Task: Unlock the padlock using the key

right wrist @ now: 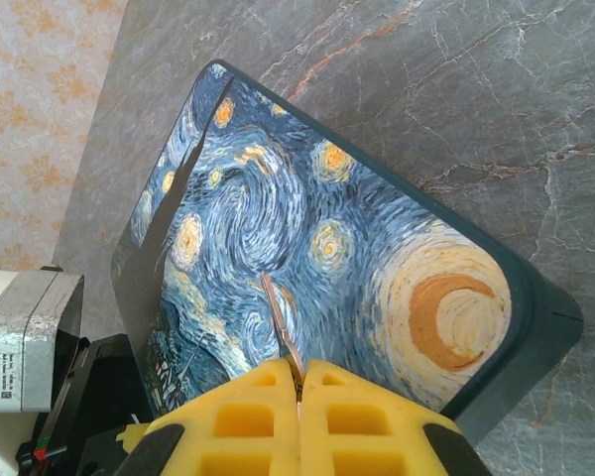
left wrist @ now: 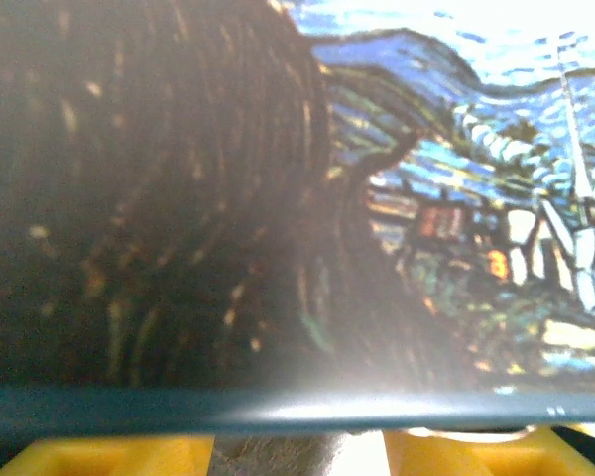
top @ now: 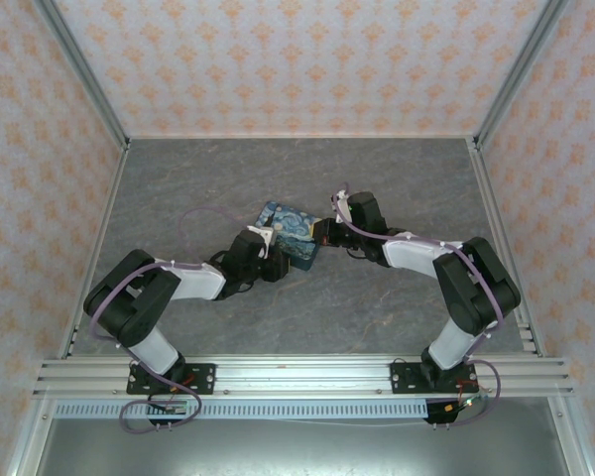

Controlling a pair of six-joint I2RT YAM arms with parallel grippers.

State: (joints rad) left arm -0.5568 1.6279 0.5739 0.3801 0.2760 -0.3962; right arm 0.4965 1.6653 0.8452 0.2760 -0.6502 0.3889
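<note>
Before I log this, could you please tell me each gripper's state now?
Left gripper: jaws apart at the box, grip cannot be told.
Right gripper: shut on the key.

Slim silvery key (right wrist: 278, 319) in right claw (right wrist: 298, 374)

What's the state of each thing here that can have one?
box: lid shut, lying on the table.
right gripper: shut on the key.
key: clamped between the right fingertips, tip sticking out over the box lid.
left gripper: fingers apart, right up against the box's edge.
</note>
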